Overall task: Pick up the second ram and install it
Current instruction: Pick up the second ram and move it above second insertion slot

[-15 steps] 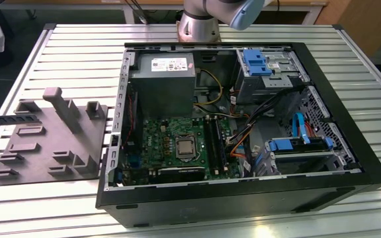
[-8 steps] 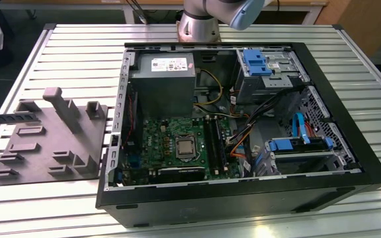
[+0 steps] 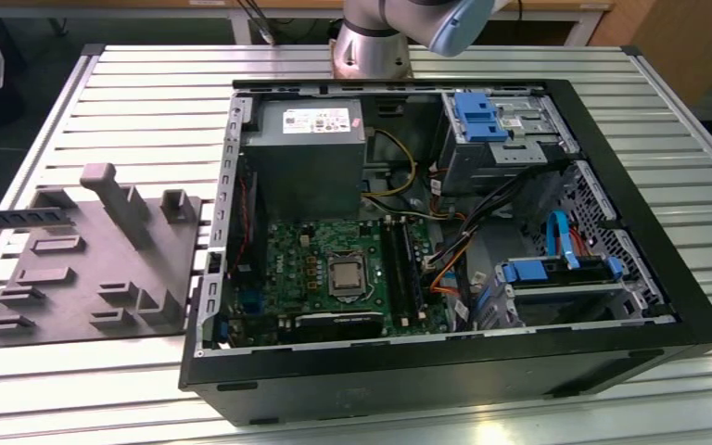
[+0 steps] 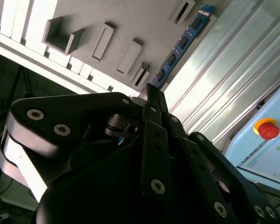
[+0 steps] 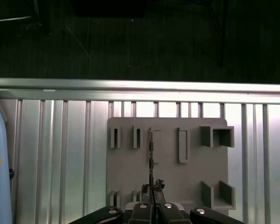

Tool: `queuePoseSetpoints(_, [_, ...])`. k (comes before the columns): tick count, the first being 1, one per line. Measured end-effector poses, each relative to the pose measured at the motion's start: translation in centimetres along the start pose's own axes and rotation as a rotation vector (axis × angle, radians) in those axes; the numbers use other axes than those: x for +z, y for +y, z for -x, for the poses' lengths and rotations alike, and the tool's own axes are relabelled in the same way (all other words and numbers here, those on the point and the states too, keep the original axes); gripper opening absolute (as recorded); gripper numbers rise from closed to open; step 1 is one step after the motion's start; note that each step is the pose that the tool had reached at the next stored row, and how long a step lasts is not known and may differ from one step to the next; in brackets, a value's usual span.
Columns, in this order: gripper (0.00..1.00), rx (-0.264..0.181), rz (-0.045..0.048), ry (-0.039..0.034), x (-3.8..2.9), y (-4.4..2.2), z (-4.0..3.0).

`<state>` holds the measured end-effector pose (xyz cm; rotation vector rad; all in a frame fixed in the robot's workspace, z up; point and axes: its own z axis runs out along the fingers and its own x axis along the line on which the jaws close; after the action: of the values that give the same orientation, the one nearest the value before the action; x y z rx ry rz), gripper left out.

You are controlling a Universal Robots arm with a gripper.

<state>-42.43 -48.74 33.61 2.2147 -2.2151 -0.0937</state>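
Gripper: In both wrist views I see the gripper [image 4: 150,91] [image 5: 152,190] at one edge of the grey holder tray [image 4: 107,14] [image 5: 186,182], pointing down towards the tray's surface.

Jaw state: The black fingers [image 4: 155,135] are drawn together to a narrow gap and are clamped on one end of the second ram.

Second ram, wrist views: The second ram [image 4: 177,46] [image 5: 150,149] is held long edge down and runs from the fingertips out across the tray. The second wrist view shows its bluish face with dark chips. The first wrist view shows it edge-on as a thin dark line between two of the tray's raised slot blocks.

Second ram, exterior view: It [image 3: 34,217] reads as a dark horizontal strip at the tray's [image 3: 96,278] corner on the exterior view's left, well apart from the computer case [image 3: 455,389].

Seating: The stick is lifted clear of the tray slots.

Computer case: It lies open on the slatted aluminium table [image 3: 146,93], beside the tray. The green motherboard [image 3: 307,260] faces up, with the black memory slots [image 3: 402,264] just beside the processor socket.

Arm: The arm's base [image 3: 375,42] stands behind the case.

Control panel: A light blue panel with a red button [image 4: 269,129] sits beside the table.
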Motion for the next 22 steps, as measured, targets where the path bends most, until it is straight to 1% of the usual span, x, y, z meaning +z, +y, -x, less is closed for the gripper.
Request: queuePoseSetpoints(22, [0.12, 0.000, 0.0001, 0.0001, -0.81, 0.04, 0.16])
